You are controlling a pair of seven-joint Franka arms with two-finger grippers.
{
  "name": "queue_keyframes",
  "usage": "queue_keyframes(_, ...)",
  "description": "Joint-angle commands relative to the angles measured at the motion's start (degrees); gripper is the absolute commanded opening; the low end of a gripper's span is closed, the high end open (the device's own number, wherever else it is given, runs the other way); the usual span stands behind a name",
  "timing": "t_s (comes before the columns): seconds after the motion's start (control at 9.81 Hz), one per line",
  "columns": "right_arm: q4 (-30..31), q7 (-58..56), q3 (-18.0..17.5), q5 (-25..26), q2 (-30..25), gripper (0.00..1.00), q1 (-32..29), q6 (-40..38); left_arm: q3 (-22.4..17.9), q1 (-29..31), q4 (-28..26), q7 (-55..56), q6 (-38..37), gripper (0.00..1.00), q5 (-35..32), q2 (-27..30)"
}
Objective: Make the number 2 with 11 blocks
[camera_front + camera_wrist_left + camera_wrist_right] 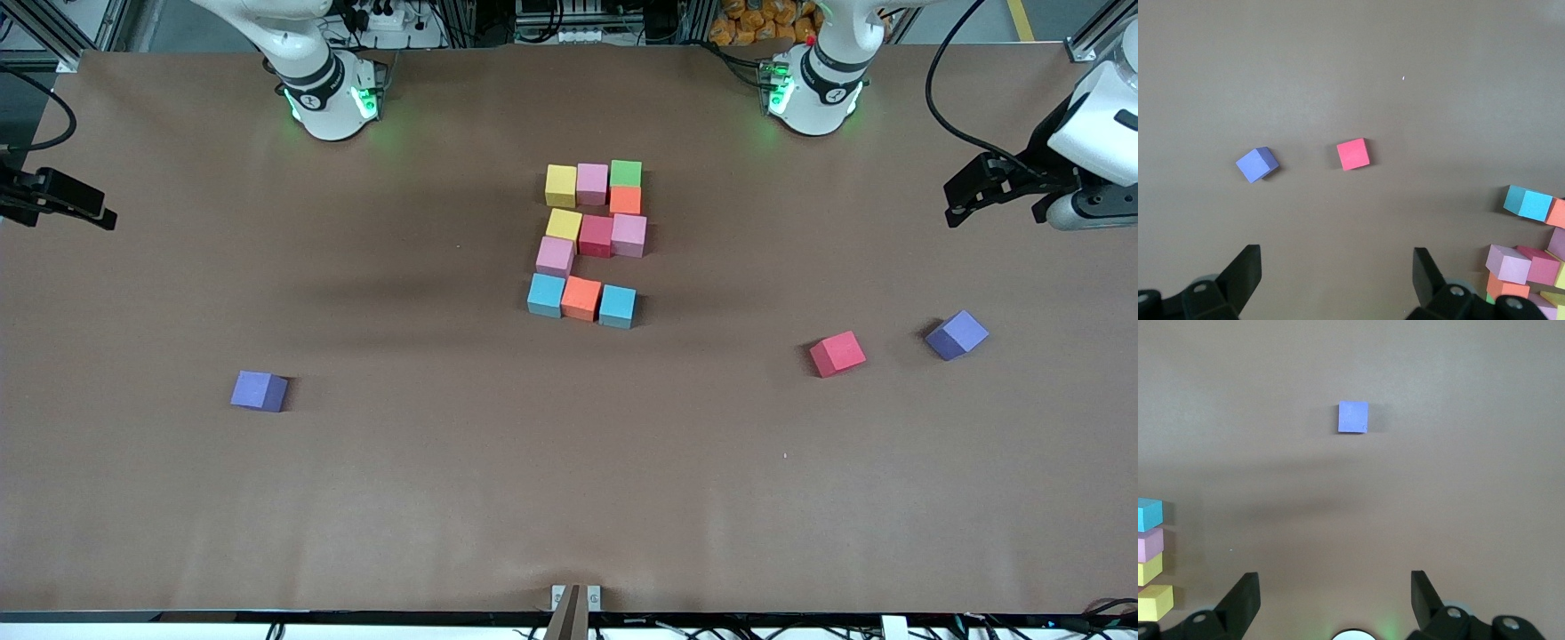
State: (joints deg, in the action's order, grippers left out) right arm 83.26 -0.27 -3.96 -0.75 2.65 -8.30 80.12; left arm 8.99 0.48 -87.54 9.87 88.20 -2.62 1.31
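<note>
- Across the whole view, the brown table is seen as one matte, bare sheet, with aluminium framing and cables along the robots' edge.
- Near the table's middle, the figure of blocks is laid flat: yellow, pink and green in the row nearest the robots, an orange block under the green, then yellow, crimson and pink, a single pink below, and blue, orange, blue nearest the front camera. Eleven blocks are counted, and the shape is judged complete or nearly so.
- Over the left arm's end of the table, the left gripper is held up with its fingers spread and nothing between them; this arm is judged to be waiting.
- Over the right arm's end, the right gripper is likewise spread wide and empty.
- Toward the left arm's end, a loose red block and a purple block lie well apart from the figure; a second purple block lies toward the right arm's end.
- For a clean finish, small gaps and the slight skew in the middle row would best be squared by gentle nudges, and the loose blocks left untouched.
</note>
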Motion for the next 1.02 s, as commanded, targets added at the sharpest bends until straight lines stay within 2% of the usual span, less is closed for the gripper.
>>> queue_keyframes(0.0, -1.17, -0.52, -0.88, 0.84, 0.42, 1.00, -1.10, -0.66, -0.28, 0.31, -1.05, -1.08, -0.04, 1.00, 0.34, 1.50)
queue_keyframes(0.61, -1.17, -0.52, -0.88, 0.75, 0.42, 1.00, -1.10, -0.75, -0.20, -1.53, -1.14, -2.31, -1.88, 1.00, 0.68, 2.38)
queue_keyframes(0.92, -1.17, -0.52, -0.88, 0.84, 0.42, 1.00, -1.10, -0.84, -4.57, -6.44, -1.14, -4.24, -3.21, 1.00, 0.60, 2.03)
